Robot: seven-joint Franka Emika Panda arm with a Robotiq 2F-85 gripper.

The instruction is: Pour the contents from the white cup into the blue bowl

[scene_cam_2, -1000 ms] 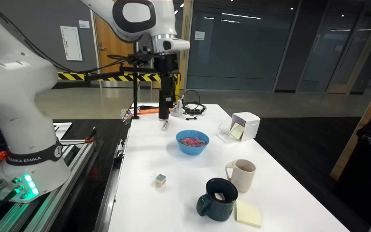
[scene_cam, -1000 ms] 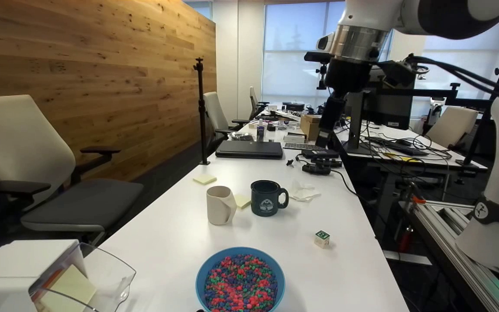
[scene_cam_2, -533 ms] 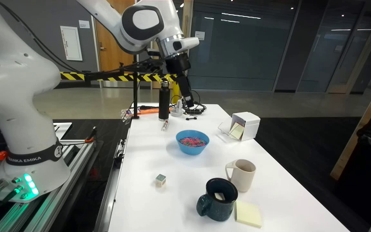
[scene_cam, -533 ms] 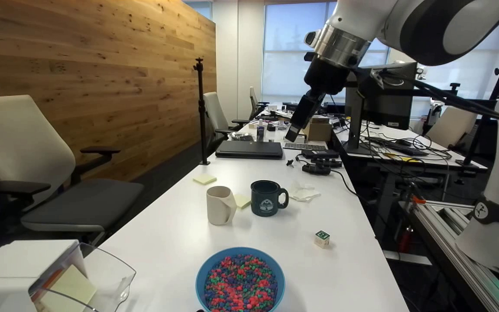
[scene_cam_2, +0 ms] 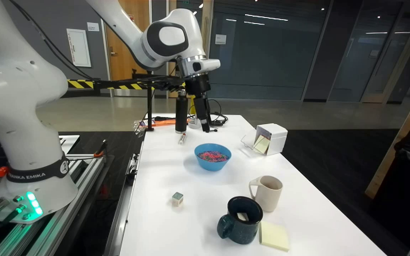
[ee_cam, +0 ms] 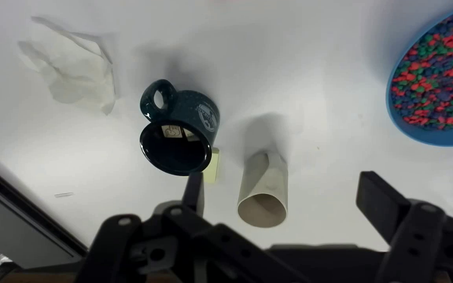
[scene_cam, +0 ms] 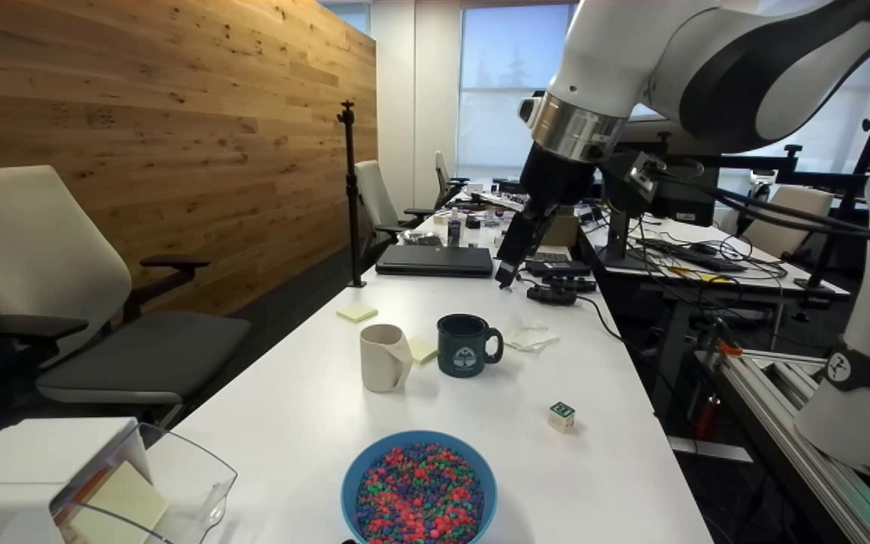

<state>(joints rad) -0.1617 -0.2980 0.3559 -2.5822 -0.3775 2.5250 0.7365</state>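
- Fingers (ee_cam: 382, 206) of the gripper (ee_cam: 283, 192) stand wide apart, with nothing gripped between them. In the wrist view the cup (ee_cam: 266, 177) shows in their gap, yet in both exterior views the gripper hangs above the table (scene_cam: 291, 423), well apart from the cup.
- Farthest left in an exterior view, a white box (scene_cam: 27, 457) sits at the table's left edge, yellow sheets (scene_cam: 121, 499) leaning behind its clear front.
- Chair (scene_cam: 140, 355) with a grey seat, beside the table.
- Black pole (scene_cam: 352, 200), upright at that same edge, farther back.
- Yellow pad (scene_cam: 357, 312), flat, near that edge.
- Cup: pale, upright, mouth up, on the table, just beside the mug (scene_cam: 461, 361) but not touching it, and apart from the bowl (scene_cam: 350, 487). What it holds I cannot tell.
- Bowl: blue, on the table, low in that view, holding red, green and dark blue bits (scene_cam: 420, 487).
- Second pad (scene_cam: 424, 351), beside the mug, partly hidden behind the cup.
- Laptop (scene_cam: 435, 261), dark and closed, farther back on the table.
- Mug: dark, upright, handle to the right in that view; in the wrist view pale pieces (ee_cam: 171, 131) lie inside it, one bearing a drawing.
- Tissue (scene_cam: 532, 336), crumpled, beyond the mug and to its right.
- Cube (scene_cam: 561, 417), pale with green marks, on the table to the right of the bowl, well apart from it.
- Arm (scene_cam: 609, 45), white, reaching over the table from its base (scene_cam: 843, 431) at the far right.
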